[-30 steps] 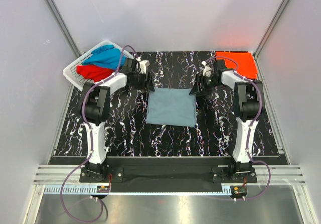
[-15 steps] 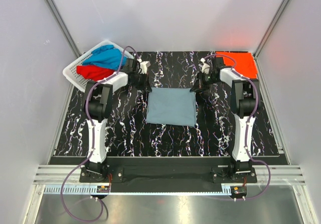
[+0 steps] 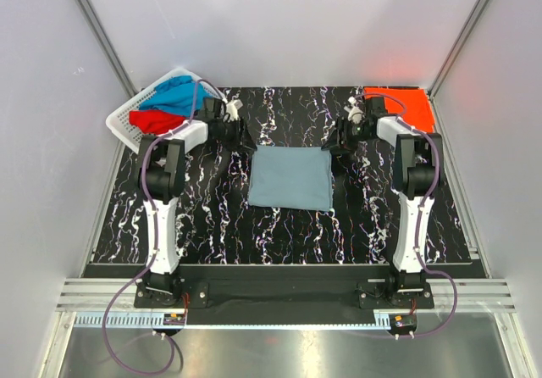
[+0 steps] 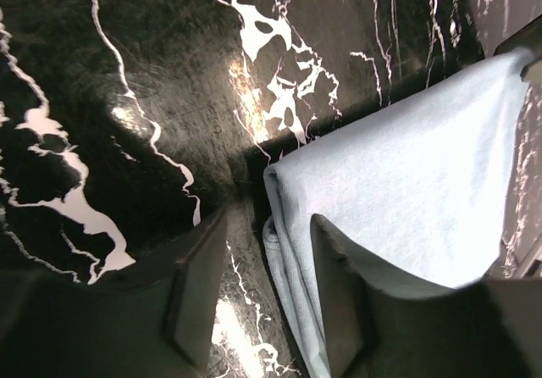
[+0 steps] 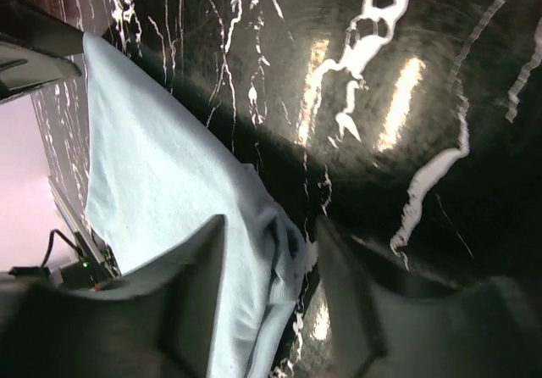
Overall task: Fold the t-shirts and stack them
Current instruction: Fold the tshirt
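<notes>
The dull grey-blue t-shirt (image 3: 290, 178) lies folded into a flat rectangle mid-table. My left gripper (image 3: 240, 137) is open at its far left corner. In the left wrist view (image 4: 267, 297) the cloth's folded edge (image 4: 292, 251) lies between the jaws. My right gripper (image 3: 337, 144) is open at the far right corner. In the right wrist view (image 5: 269, 306) the bunched corner (image 5: 284, 251) sits between the jaws. The orange-red t-shirt (image 3: 405, 107) lies folded at the back right. The bright blue t-shirt (image 3: 178, 97) and the red t-shirt (image 3: 155, 121) are crumpled in the basket.
The white slotted basket (image 3: 121, 121) stands at the back left corner, partly off the black marbled table (image 3: 212, 217). Grey walls close in the left, right and back sides. Both arm bases stand at the near edge.
Both grippers have drawn slightly back and outward at the grey-blue shirt's far corners. The shirt lies flat and has hardly shifted.
</notes>
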`<state>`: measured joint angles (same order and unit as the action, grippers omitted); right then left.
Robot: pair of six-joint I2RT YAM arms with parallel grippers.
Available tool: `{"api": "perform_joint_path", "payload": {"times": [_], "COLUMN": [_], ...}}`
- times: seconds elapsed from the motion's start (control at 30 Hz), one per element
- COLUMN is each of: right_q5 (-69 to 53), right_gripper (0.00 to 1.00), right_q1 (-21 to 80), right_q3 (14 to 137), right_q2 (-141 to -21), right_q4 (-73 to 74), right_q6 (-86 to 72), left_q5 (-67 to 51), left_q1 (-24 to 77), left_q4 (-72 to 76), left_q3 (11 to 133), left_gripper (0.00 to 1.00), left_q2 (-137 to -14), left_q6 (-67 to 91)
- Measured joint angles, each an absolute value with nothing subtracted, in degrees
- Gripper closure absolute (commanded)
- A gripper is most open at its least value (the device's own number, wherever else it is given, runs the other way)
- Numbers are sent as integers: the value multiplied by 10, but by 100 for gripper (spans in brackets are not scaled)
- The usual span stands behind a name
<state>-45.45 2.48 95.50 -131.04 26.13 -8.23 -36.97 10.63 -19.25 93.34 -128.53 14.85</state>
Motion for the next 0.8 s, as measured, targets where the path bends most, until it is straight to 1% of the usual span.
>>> {"api": "perform_joint_path", "payload": {"times": [0.03,0.07,0.17,0.27,0.47,0.57,0.67,0.8], "right_q5": [-452,-447,-428,-422,-425,-432,-443,-446], "right_gripper": [38,28,18,16,13,11,7,6], "right_q1": [23,22,21,21,21,21,21,21], "right_q3": [954,953,952,952,957,957,959,960], "right_q2": [-1308,-1304,-1285,-1263,-1258,-1259,-1265,-1279], "right_q4": [262,264,274,285,321,334,338,346], "right_q6": [-84,-88,-89,-86,-72,-63,-57,-51], "left_q5": [-371,-372,-370,-356,-324,-320,-315,-299], "left_q1": [104,103,98,97,120,157,203,240], "left_q4": [-195,-200,-209,-208,-162,-123,-98,-102], "left_q3": [936,939,941,910,755,677,607,539], "left_gripper": [51,51,52,51,50,50,50,50], "left_q2": [-1285,-1285,-1270,-1213,-993,-924,-906,-913], "left_q6": [152,155,165,175,217,244,267,285]}}
